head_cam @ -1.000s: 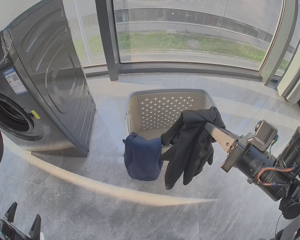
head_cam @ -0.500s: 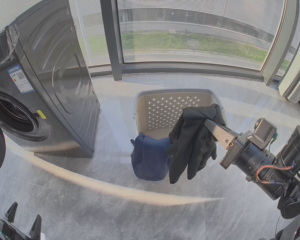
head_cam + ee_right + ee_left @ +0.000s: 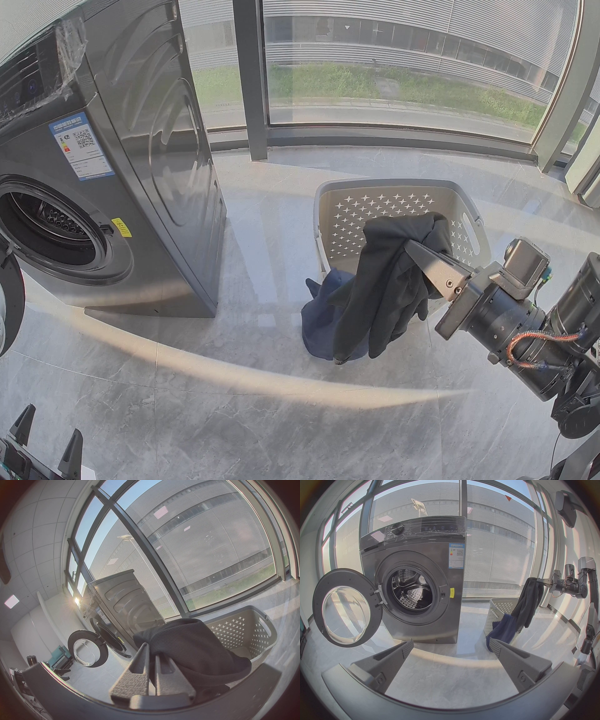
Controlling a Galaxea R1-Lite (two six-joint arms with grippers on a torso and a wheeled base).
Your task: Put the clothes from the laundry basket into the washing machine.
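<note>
- Right gripper point(image 3: 414, 249) clamped on black fabric garment point(image 3: 384, 284), which hangs above the floor beside the light-grey perforated plastic laundry basket point(image 3: 400, 184).
- Navy cloth point(image 3: 317, 320) draped over the basket's front rim.
- Left gripper point(image 3: 450, 642) fingers spread apart, facing grey front-loading washing machine point(image 3: 425, 573).

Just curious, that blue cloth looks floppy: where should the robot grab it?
Grip the blue cloth at its bunched top, where it folds over the rim of the basket. Come from above, on the washer side: the hump stands up there, and the black garment hangs across its other side.

Head view steeply downward; 2 wrist views level, toward shared washing machine point(image 3: 94, 187) and laundry basket point(image 3: 375, 212).
</note>
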